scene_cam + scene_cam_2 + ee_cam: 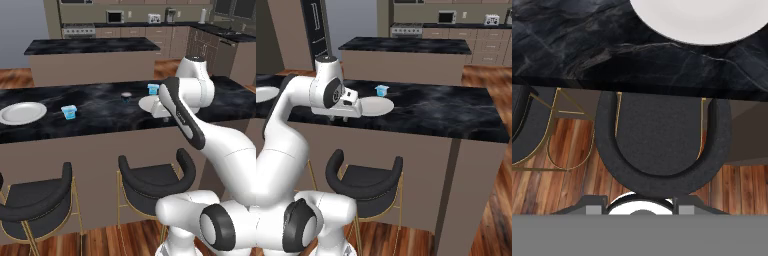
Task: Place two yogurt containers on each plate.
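Even, soft indoor light fills a rendered kitchen, with no hard shadows. The dark marble counter shows faint pale sheen, and the white plate looks bright. Edges appear slightly soft and pixelated throughout.

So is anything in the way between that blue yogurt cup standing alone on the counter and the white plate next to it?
Nothing visible is. The light blue yogurt cup stands on the counter a short way from the plate, and only bare dark countertop lies between them.
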Controlling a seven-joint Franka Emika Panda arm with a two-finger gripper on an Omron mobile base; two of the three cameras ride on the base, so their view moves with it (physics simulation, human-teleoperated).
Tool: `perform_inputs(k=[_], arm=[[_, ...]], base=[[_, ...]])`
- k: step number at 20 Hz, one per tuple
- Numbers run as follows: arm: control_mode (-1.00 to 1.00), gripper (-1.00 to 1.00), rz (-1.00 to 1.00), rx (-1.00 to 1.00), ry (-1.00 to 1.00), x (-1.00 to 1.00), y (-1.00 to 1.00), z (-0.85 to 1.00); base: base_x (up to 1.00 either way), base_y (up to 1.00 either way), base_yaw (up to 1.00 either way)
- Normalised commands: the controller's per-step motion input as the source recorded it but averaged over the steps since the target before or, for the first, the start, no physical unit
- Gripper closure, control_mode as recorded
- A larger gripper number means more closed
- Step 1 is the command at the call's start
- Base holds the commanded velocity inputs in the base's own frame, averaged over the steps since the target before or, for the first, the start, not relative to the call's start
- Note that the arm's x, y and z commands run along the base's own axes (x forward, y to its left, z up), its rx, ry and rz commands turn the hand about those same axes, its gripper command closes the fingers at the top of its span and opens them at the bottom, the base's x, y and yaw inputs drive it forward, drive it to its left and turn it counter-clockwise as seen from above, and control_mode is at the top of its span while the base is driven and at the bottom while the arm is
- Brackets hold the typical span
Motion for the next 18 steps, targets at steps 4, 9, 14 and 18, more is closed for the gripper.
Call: perform_inputs(k=[4,9,14,18], arm=[[1.0,-1.0,0.0,0.0,0.0,0.0,0.0,0.0],[1.0,-1.0,0.0,0.0,0.0,0.0,0.0,0.0],[1.0,-1.0,0.0,0.0,0.0,0.0,0.0,0.0],[1.0,-1.0,0.0,0.0,0.0,0.0,0.0,0.0]], base=[[0.0,0.0,0.0],[0.0,0.0,0.0],[0.0,0.15,0.0],[0.0,0.24,0.0]])
